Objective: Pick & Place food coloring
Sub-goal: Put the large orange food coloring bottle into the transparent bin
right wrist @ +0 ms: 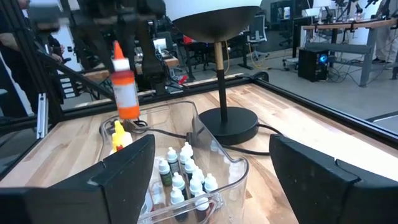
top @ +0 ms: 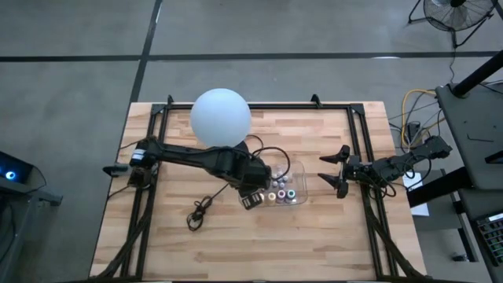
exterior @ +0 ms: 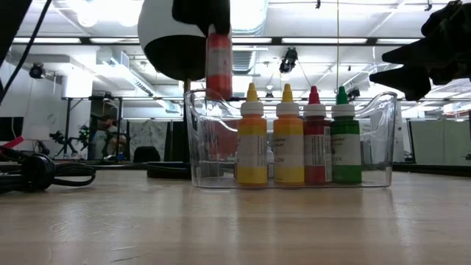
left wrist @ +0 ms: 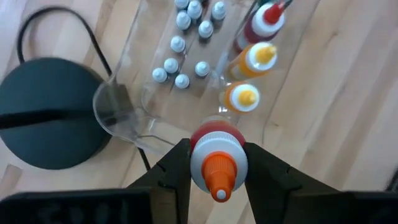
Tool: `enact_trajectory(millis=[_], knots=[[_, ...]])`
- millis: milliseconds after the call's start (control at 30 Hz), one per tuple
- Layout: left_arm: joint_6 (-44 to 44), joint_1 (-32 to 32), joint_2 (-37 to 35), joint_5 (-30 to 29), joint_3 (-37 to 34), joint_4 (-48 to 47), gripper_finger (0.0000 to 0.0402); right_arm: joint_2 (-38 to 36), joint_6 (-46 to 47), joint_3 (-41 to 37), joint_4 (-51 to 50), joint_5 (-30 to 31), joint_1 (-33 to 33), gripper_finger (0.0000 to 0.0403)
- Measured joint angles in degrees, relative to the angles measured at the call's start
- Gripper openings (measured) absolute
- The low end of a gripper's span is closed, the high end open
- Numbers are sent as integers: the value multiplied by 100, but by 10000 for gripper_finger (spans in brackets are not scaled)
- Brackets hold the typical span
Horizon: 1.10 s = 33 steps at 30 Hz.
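Closest to the lens in the left wrist view: an orange-capped bottle (left wrist: 218, 163) of food coloring, clamped at the neck between the two fingers of the left hand (left wrist: 217, 175). Hangs upright above the clear tray (exterior: 199, 132), over the end wall nearest the lamp base (left wrist: 46, 112), clear of the rim and not yet inside. Could come down on that wall instead of within it if lowered from here without moving further over the tray; would then likely tilt, slip from the grip or shove the tray along the table (top: 236, 244). Could also knock the row already standing inside the tray, namely the yellow bottle (exterior: 252, 143), the amber bottle (exterior: 288, 143), the red bottle (exterior: 315, 147) and the green bottle (exterior: 345, 143), if brought in too close to the yellow one; tall and narrow, so probably quick to topple one into the next. Might tip on release too if let go before the base sits flat on the tray floor. Along the tray's other long side, a cluster of tiny dropper bottles (left wrist: 180, 62), leaving only the stretch beside the yellow bottle free. Just outside the tray, the lamp base with its white globe (top: 221, 117) overhead, crowding the arm's approach, and a black cable (top: 200, 211) coiled near the same end. Off the tray's opposite end, well apart, the right hand (top: 334, 171), fingers spread wide and holding nothing.
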Motion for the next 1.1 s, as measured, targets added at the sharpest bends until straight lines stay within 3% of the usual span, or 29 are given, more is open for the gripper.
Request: enact_trajectory(millis=[233, 1100], knots=[[-152, -62, -33, -9, -687, 462, 97, 1, 0, -1, 1, 2, 0, 309], [-312, -200, -52, 170, -1999, 1764, 96, 1, 0, -2, 1, 2, 4, 301]])
